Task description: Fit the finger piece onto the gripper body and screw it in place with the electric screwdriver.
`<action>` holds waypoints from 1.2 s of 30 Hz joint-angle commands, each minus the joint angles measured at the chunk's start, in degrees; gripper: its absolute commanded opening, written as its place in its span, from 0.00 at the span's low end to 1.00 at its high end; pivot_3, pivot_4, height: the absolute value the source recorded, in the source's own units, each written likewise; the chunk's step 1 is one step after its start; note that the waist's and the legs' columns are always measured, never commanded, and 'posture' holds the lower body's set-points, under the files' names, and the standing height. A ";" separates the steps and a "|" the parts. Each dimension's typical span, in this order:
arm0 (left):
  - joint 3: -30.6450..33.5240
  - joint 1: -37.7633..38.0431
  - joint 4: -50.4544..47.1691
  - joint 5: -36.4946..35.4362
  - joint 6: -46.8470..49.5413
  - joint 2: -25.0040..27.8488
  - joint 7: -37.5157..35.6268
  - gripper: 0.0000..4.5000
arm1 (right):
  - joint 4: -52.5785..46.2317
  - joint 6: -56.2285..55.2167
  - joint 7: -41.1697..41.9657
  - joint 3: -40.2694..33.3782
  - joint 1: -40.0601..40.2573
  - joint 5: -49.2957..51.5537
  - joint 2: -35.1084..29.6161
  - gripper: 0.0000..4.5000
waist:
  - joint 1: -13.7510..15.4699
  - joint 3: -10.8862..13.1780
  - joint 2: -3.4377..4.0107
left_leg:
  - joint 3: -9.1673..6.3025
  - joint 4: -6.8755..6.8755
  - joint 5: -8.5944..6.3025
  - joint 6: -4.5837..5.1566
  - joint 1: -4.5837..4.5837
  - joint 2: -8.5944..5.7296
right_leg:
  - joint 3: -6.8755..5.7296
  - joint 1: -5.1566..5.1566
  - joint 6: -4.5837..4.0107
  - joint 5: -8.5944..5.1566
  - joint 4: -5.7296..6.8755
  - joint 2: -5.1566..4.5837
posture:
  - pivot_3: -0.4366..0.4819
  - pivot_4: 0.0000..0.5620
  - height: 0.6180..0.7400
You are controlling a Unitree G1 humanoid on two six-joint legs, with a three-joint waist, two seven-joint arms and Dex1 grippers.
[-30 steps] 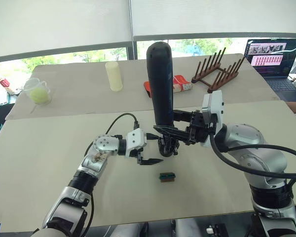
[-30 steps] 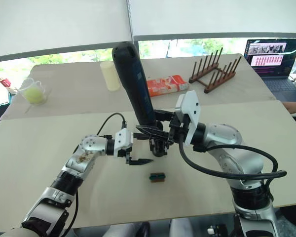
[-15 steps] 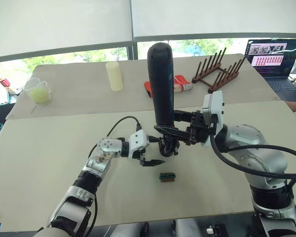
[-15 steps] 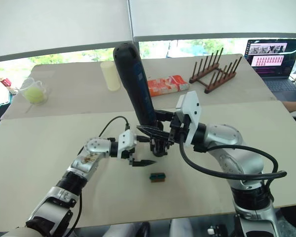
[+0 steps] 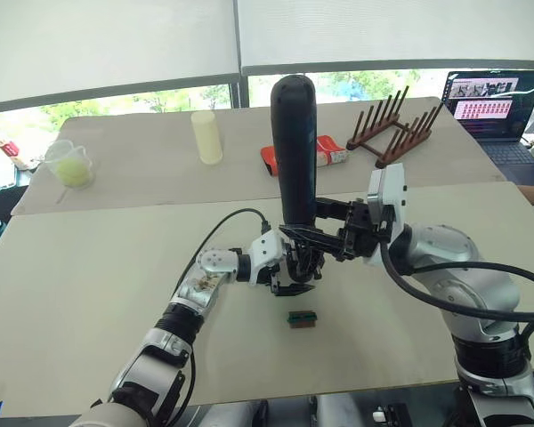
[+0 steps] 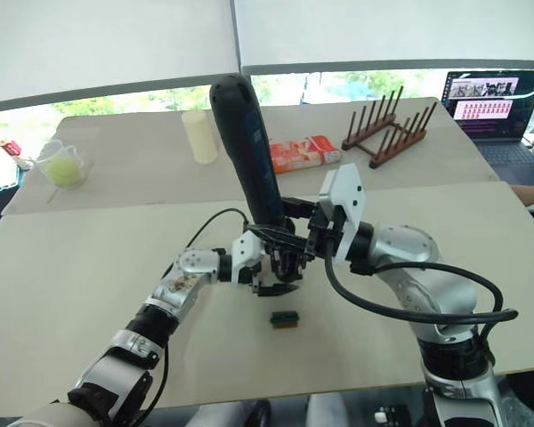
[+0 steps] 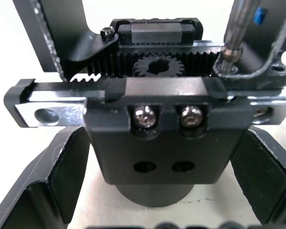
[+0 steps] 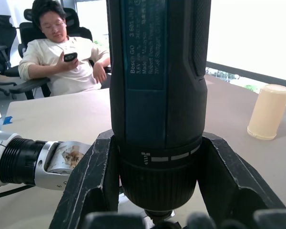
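The gripper body (image 7: 162,129), a chunky black mechanism with a toothed rack and two silver screws, stands on the table under the screwdriver. My left gripper (image 5: 292,283) is open, one finger (image 7: 52,186) on each side of the body, close to its sides. My right gripper (image 5: 304,237) is shut on the electric screwdriver (image 5: 294,151), a thick black cylinder held upright. Its thin metal bit (image 7: 236,33) points down onto the body's top. I cannot make out the finger piece apart from the body.
A small green block (image 5: 302,318) lies just in front of the body. On the far table stand a cream cup (image 5: 206,136), a yellow-green jug (image 5: 69,164), a red box (image 5: 325,149), a wooden rack (image 5: 393,124) and a laptop (image 5: 489,102). A person (image 8: 62,52) sits beyond.
My left gripper has moved right, from open table up to the gripper body, and now straddles it. The right arm and the screwdriver have hardly moved.
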 commanded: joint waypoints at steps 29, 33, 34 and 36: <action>1.06 -3.28 4.85 0.62 -4.36 -1.01 -0.79 0.52 | 7.58 -5.19 3.20 2.31 4.07 -3.80 -1.84 0.42 | 0.62 -0.20 -0.30 | 0.00 0.10 0.00 0.00 0.07 -0.01 | 0.02 0.09 0.00 0.00 -0.01 -0.01 | 0.48 0.27 1.00; 1.07 -3.24 4.78 0.73 -4.41 -0.96 -0.86 0.52 | 8.39 -6.41 4.65 3.74 4.28 -5.40 -3.10 0.42 | 0.61 -0.31 -0.39 | 0.00 0.09 0.00 0.00 0.08 -0.01 | 0.02 0.09 0.00 0.00 -0.01 -0.01 | 0.48 0.27 1.00; 1.11 -3.25 4.77 0.77 -4.41 -0.96 -0.90 0.52 | 8.55 -6.34 4.98 4.00 4.29 -5.53 -3.44 0.42 | 0.62 -0.35 -0.44 | 0.00 0.09 0.00 0.00 0.08 -0.01 | 0.02 0.10 0.00 0.00 -0.01 -0.01 | 0.48 0.27 1.00; 1.16 -3.26 4.76 0.84 -4.45 -0.96 -0.96 0.52 | 8.83 -6.33 5.33 4.03 4.27 -5.38 -3.57 0.42 | 0.62 -0.46 -0.58 | 0.00 0.09 0.00 0.00 0.08 0.00 | 0.01 0.10 0.00 0.00 -0.01 0.00 | 0.48 0.27 1.00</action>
